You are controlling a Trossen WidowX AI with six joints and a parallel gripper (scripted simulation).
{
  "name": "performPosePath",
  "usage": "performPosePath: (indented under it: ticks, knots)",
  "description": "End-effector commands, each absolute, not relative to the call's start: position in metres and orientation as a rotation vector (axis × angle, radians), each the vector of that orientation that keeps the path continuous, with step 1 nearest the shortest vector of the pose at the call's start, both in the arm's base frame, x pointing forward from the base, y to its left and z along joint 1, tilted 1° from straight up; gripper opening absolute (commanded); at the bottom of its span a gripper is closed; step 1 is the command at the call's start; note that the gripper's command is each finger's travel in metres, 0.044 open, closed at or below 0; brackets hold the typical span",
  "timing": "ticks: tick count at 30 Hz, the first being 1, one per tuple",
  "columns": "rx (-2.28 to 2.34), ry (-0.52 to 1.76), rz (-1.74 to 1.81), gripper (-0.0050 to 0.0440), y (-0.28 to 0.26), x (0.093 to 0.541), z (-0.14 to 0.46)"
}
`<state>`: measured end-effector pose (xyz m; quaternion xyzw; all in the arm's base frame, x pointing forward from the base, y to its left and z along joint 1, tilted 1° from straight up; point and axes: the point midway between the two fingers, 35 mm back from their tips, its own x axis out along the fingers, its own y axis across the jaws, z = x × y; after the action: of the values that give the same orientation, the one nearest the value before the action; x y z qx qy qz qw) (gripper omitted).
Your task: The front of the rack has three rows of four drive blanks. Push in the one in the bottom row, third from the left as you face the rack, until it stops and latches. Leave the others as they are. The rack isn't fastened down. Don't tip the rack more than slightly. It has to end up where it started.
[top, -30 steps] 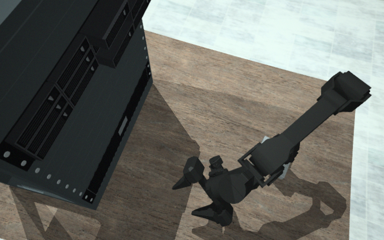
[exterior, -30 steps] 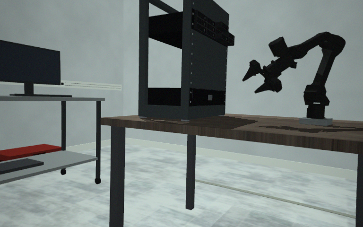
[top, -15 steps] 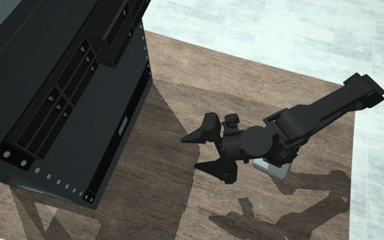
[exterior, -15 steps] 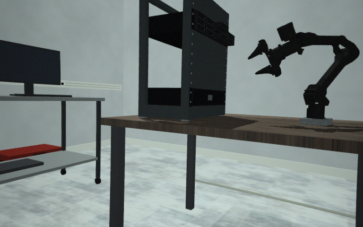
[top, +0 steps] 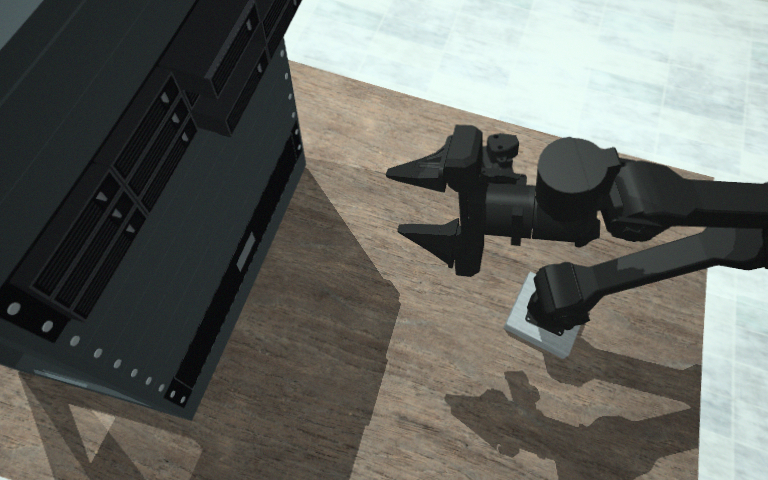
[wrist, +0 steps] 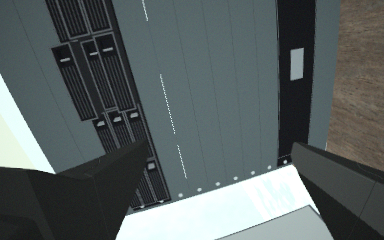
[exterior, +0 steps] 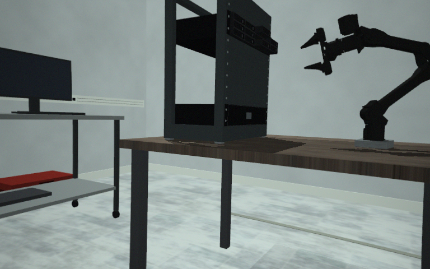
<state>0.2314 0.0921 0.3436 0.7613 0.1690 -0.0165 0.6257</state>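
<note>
The dark rack [top: 186, 226] stands on the wooden table and also shows in the exterior view [exterior: 244, 79]. Its three rows of four drive blanks [exterior: 252, 31] sit near the top of the front. Some blanks in the right half stand further out than the left ones. The bottom-row blank third from the left [top: 248, 95] shows in the wrist view [wrist: 116, 75], where the rack appears turned on its side. My gripper [top: 393, 200] [exterior: 303, 57] is open and empty. It hangs in the air at about the blanks' height, well clear of the rack front, pointing at it [wrist: 220, 144].
A black panel with a small grey label [exterior: 245, 115] fills the rack's lower front. The arm's base sits on a grey plate [top: 543, 328] near the right table edge. A wheeled cart with a monitor [exterior: 34, 79] stands on the floor to the left of the table.
</note>
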Motion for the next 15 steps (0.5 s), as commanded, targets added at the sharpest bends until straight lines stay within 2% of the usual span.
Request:
performPosePath:
  ticks: [1, 15]
  knots:
    - [1.715, 0.333, 0.027, 0.0440, 0.070, 0.238, 0.372]
    - [1.630, 0.179, 0.106, 0.0440, 0.021, 0.252, 0.419]
